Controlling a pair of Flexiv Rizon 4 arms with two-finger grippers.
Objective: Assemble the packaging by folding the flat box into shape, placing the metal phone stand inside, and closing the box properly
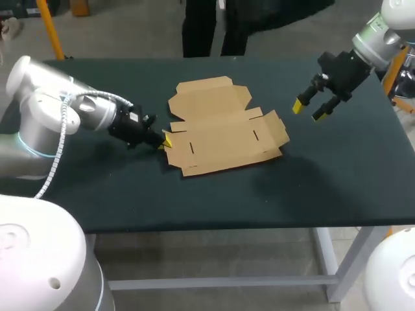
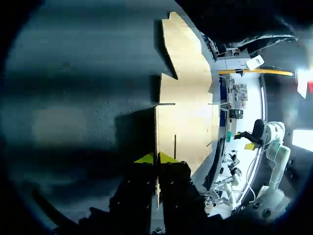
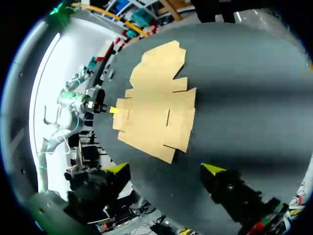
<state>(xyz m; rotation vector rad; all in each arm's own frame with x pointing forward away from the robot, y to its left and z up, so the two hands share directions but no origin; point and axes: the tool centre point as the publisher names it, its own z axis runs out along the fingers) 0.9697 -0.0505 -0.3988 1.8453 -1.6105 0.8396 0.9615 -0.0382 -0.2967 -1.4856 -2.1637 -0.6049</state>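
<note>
The flat brown cardboard box [image 1: 220,133] lies unfolded in the middle of the dark table. My left gripper [image 1: 166,141] is low at its left edge, shut on the rim of the side flap. In the left wrist view the two yellow tips [image 2: 157,158] pinch that thin edge, and the box [image 2: 188,107] stretches away ahead of them. My right gripper [image 1: 310,110] hangs open above the table, off the box's right end, with nothing in it. The right wrist view has its fingers [image 3: 165,169] spread wide, the box [image 3: 156,110] ahead. No metal phone stand shows.
The dark table [image 1: 337,168] has bare surface on every side of the box. Its front edge [image 1: 246,227] runs near the bottom of the head view.
</note>
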